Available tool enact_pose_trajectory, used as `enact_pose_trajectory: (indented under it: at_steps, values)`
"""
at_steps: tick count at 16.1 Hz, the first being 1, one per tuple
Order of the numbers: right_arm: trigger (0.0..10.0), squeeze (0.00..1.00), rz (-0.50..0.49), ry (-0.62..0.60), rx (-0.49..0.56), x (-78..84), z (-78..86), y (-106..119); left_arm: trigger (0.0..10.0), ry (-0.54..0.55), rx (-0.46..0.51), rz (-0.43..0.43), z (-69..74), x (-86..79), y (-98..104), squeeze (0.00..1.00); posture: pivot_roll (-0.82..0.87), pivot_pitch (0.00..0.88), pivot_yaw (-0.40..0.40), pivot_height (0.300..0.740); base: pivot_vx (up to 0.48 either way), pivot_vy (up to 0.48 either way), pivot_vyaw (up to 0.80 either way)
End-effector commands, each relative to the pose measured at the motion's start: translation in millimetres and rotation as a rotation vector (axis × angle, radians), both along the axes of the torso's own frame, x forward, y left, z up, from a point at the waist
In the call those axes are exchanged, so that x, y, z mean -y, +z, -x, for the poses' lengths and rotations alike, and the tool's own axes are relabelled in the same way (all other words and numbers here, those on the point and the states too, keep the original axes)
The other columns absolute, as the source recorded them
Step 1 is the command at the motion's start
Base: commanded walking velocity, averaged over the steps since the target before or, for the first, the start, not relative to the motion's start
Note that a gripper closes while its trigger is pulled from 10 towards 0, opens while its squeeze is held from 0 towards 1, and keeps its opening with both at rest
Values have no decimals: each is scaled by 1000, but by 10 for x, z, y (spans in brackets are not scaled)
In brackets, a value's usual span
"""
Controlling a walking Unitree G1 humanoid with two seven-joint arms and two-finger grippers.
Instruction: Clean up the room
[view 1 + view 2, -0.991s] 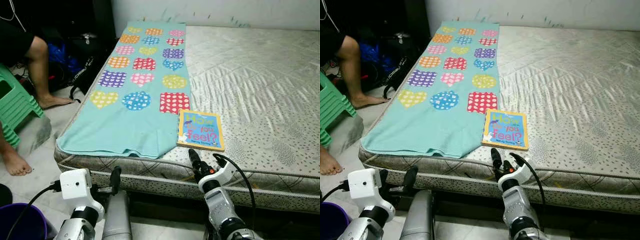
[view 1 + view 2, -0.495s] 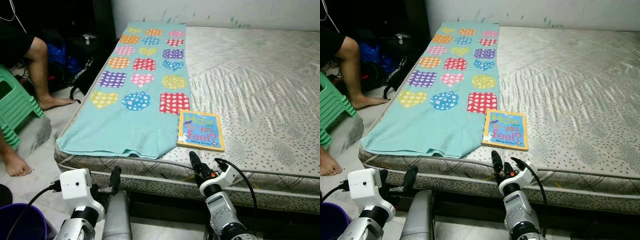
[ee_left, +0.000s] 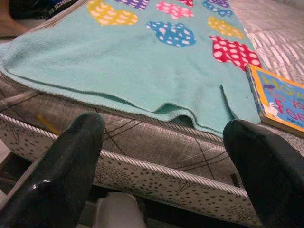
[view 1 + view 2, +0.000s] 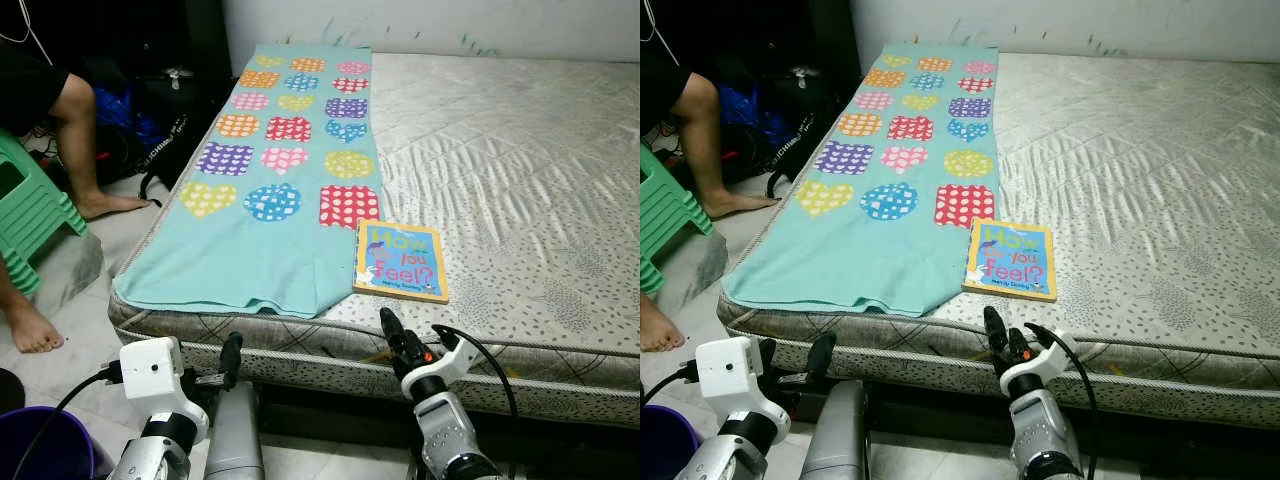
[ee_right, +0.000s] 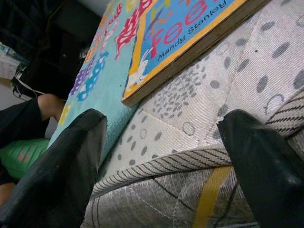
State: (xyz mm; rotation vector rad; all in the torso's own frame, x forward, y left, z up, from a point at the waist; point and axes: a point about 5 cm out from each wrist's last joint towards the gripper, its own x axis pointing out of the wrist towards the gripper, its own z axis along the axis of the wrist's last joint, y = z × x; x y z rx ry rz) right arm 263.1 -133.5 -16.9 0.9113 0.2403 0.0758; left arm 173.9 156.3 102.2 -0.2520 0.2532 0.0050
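Observation:
A picture book (image 4: 401,260) with a yellow border and blue cover lies flat on the bare grey mattress (image 4: 520,150), near its front edge. Beside it spreads a teal towel (image 4: 280,180) printed with dotted hearts and circles. My right gripper (image 4: 1005,333) is open, low at the mattress's front edge, just short of the book and touching nothing. In the right wrist view the book (image 5: 190,33) lies a little beyond the open fingers (image 5: 61,166). My left gripper (image 4: 795,358) is open higher than the mattress edge, in front of the towel's hanging hem (image 3: 142,102).
A person's bare legs (image 4: 85,150) and a green plastic stool (image 4: 30,215) are on the floor at the left. Dark bags (image 4: 150,120) lie beside the bed. A purple bucket (image 4: 40,445) stands at the lower left. The white wall (image 4: 430,20) runs behind the mattress.
My right gripper has moved slightly back toward me along the mattress edge. The book, the towel and the left arm have not moved.

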Motion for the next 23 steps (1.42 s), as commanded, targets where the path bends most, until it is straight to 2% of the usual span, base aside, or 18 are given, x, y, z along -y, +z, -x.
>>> enact_pose_trajectory:
  at_steps: [1, 17, 18, 23]
  values:
    - [10000, 0, -278, 327, -117, -2136, -424, 1184, 10000, 2, -1, 0, 12, -11, 15, 0, 355, 0, 0, 508, 0, 0, 0]
    - [10000, 0, -278, 327, -117, -2136, -424, 1184, 10000, 2, -1, 0, 12, -11, 15, 0, 355, 0, 0, 508, 0, 0, 0]
    - [10000, 0, 148, 137, 125, -1158, -841, 1213, 10000, -4, 94, -62, -394, -20, 8, 0, -29, 0, 71, 508, 0, 0, -444]
    - [10000, 0, 148, 137, 125, -1158, -841, 1213, 10000, -4, 94, -62, -394, -20, 8, 0, -29, 0, 71, 508, 0, 0, -444]
